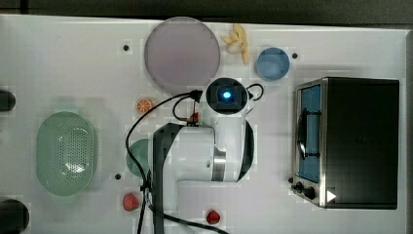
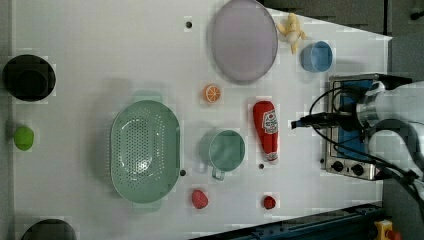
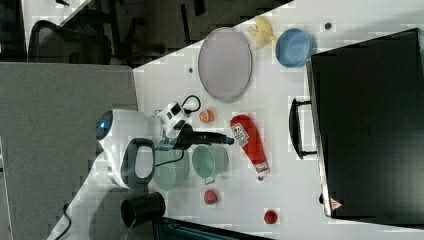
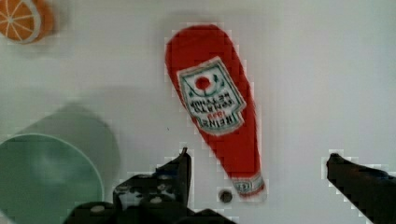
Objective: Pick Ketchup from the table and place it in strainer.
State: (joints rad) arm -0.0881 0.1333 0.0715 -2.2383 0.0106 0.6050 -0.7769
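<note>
The ketchup (image 2: 266,130) is a small red bottle with a white label, lying flat on the white table between the green cup and the oven. In the wrist view the ketchup (image 4: 217,107) lies below my gripper (image 4: 257,163), which is open, with the bottle's cap end between the two dark fingers (image 4: 182,168). The right view shows my gripper (image 3: 227,140) hovering beside the bottle's label, touching nothing. The strainer (image 2: 145,150), a large pale mint-green oval basket with a holed bottom, stands empty at the left view's left, past the cup. In the top view my arm covers most of the bottle; the strainer (image 1: 65,153) sits at the top view's left.
A darker green cup (image 2: 226,150) stands between bottle and strainer. An orange slice (image 2: 212,93), a grey plate (image 2: 243,40), a banana (image 2: 292,30) and a blue bowl (image 2: 317,56) lie nearby. A toaster oven (image 1: 350,141), a strawberry (image 2: 199,198) and a red blob (image 2: 269,202) are also here.
</note>
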